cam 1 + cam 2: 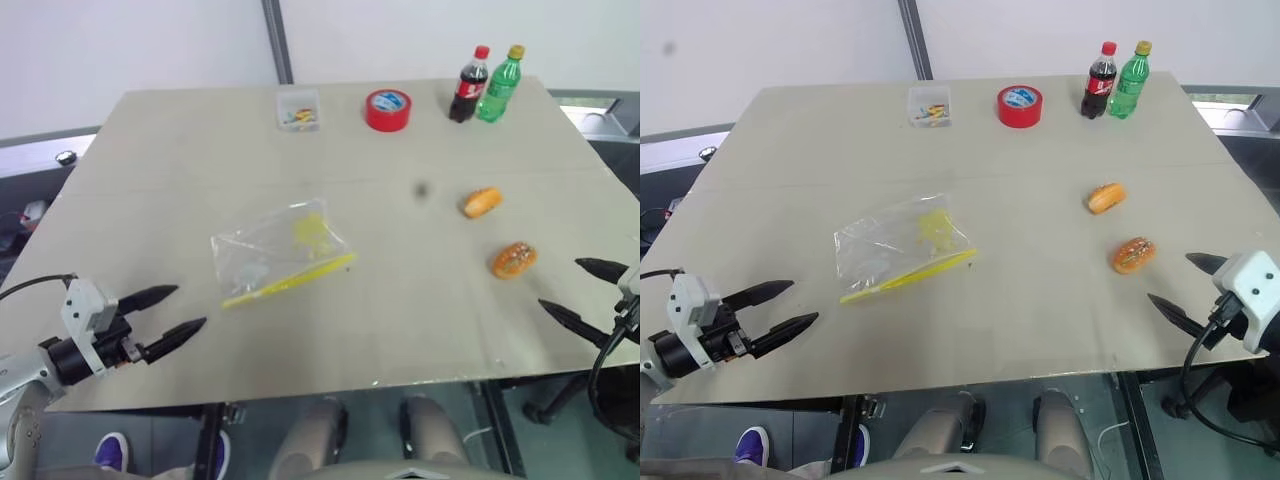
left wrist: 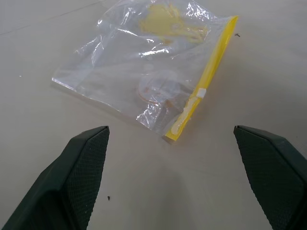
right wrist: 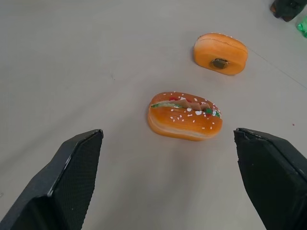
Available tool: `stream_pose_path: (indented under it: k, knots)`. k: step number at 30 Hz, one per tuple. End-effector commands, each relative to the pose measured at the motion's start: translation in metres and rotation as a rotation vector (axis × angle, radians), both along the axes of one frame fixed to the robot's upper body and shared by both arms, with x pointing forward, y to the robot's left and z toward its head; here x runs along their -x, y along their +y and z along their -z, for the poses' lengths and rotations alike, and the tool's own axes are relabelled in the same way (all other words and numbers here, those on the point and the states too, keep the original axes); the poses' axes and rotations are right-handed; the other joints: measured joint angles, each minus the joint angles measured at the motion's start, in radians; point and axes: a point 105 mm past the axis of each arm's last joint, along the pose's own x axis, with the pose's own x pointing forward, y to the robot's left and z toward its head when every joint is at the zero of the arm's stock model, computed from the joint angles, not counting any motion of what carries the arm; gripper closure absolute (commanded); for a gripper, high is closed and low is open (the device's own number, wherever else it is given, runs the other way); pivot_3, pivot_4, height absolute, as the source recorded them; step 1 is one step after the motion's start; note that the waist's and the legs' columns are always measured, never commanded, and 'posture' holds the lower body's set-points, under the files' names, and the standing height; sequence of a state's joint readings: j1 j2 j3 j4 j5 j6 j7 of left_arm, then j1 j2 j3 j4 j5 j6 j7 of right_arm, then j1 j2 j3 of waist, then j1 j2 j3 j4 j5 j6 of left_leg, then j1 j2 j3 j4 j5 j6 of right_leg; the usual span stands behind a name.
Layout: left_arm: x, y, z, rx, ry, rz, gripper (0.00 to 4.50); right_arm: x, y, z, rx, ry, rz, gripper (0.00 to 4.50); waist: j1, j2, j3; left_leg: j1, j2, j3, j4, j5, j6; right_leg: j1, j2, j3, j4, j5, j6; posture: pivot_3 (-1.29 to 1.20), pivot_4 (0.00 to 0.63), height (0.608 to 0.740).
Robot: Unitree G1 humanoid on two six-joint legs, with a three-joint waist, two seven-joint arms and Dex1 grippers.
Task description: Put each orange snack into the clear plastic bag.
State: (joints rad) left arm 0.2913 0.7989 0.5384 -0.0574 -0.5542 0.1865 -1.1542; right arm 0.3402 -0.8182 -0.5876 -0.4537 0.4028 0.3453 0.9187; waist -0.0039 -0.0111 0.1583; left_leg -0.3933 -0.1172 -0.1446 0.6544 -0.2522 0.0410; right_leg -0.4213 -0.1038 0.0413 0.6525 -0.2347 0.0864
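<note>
Ahead of my spread, empty right claw [image 1: 1188, 285] lie both snacks [image 1: 1133, 254]; bag [image 1: 902, 246] faces my spread left claw [image 1: 781, 308].

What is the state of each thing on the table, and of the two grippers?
Clear plastic bag: lying flat, no snack inside.
Speckled orange snack: on the table, not held.
Lighter orange snack: on the table, not held.
Two bottles: upright, capped.
Red tape roll: lying flat.
Left gripper: jaws open, empty.
Right gripper: jaws open, empty.
</note>
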Motion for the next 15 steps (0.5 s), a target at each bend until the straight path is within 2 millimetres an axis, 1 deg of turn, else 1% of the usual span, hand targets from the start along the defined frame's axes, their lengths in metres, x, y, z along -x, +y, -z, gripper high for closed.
stream_pose_path:
  k: [1,4,7,9,12,13,15]
  knots:
    - [-0.004,0.001,-0.004,0.021,-0.017,-0.003,0.09,-0.002,0.006,-0.016,0.012,-0.053,-0.022,0.02,0.000,0.000,0.000,0.000,0.000,0.000,0.000,0.000,0.000,0.000,0.000,0.000,0.000,0.000,0.000,0.00,0.150,0.713]
    - [-0.009,-0.003,0.001,0.135,0.011,-0.038,0.09,-0.009,0.018,-0.023,-0.019,-0.083,-0.053,0.02,0.000,0.001,0.000,0.000,0.000,0.000,0.000,0.000,0.000,0.000,0.000,0.000,0.000,0.000,0.000,0.00,0.150,0.713]
    - [-0.011,-0.003,0.004,0.164,0.024,-0.080,0.09,-0.012,0.028,-0.026,-0.037,-0.092,-0.080,0.02,-0.001,0.000,0.000,0.000,0.000,0.000,0.000,0.000,0.000,0.000,0.000,0.000,0.000,0.000,0.000,0.00,0.150,0.713]
    - [-0.014,-0.002,0.006,0.196,0.037,-0.118,0.09,-0.014,0.041,-0.028,-0.060,-0.098,-0.117,0.02,-0.001,0.000,0.000,0.000,0.000,-0.001,0.000,0.000,0.000,0.000,0.000,-0.001,0.000,0.000,0.000,0.00,0.150,0.713]
    - [-0.019,0.003,0.011,0.270,0.157,-0.193,0.09,-0.016,0.064,-0.030,-0.067,-0.108,-0.195,0.02,0.001,0.000,0.000,0.000,0.000,-0.001,0.000,0.000,0.000,0.000,0.000,-0.001,0.000,0.000,0.000,0.00,0.150,0.713]
    - [-0.026,0.006,0.012,0.309,0.262,-0.228,0.09,-0.016,0.078,-0.031,-0.064,-0.107,-0.246,0.02,0.003,0.000,0.000,0.000,0.000,-0.001,0.000,0.000,0.000,0.000,0.000,-0.001,0.000,0.000,0.000,0.00,0.150,0.713]
    - [-0.035,0.007,0.010,0.359,0.393,-0.266,0.09,-0.016,0.099,-0.032,-0.068,-0.106,-0.319,0.02,0.005,-0.002,0.001,0.000,0.000,-0.002,0.000,0.000,0.000,0.000,0.001,-0.002,0.001,0.000,0.000,0.00,0.150,0.713]
